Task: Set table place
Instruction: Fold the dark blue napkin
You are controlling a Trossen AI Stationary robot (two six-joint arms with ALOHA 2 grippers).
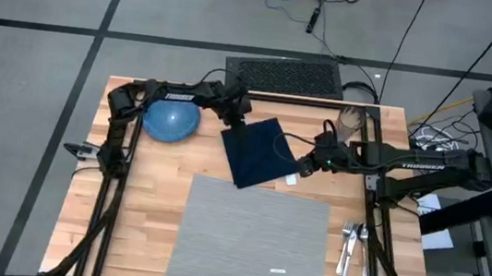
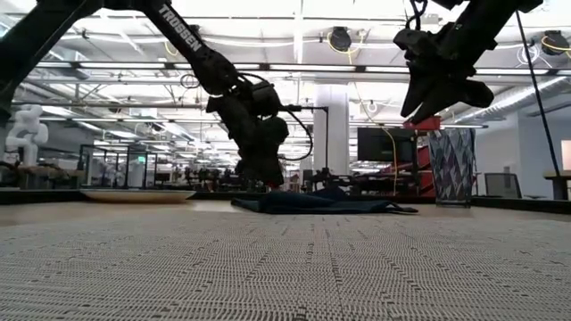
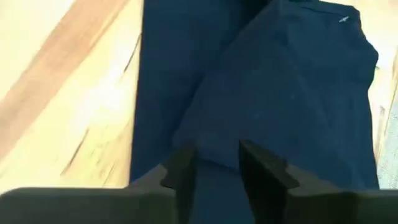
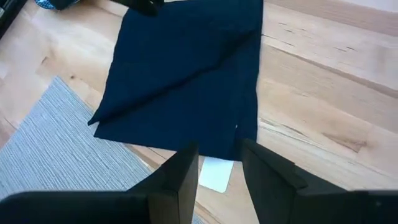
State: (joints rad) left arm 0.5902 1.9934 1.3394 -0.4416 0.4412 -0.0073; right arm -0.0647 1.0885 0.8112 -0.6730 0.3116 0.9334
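We see the flat light-grey fabric placemat (image 1: 249,236) spread at the near middle of the light butcher-block wooden table (image 1: 149,211), ready for settings. The dark navy cloth napkin (image 1: 258,152) lies beyond it, half-folded. The left gripper (image 1: 235,111) hovers at its far corner, the right gripper (image 1: 303,164) beside its near edge, both narrowly parted, holding nothing.

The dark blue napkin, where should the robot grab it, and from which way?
Probably the napkin's corner beside the right gripper, pinched from above: it lies flat on the table, with that corner free on bare wood. The left gripper is at its far corner.
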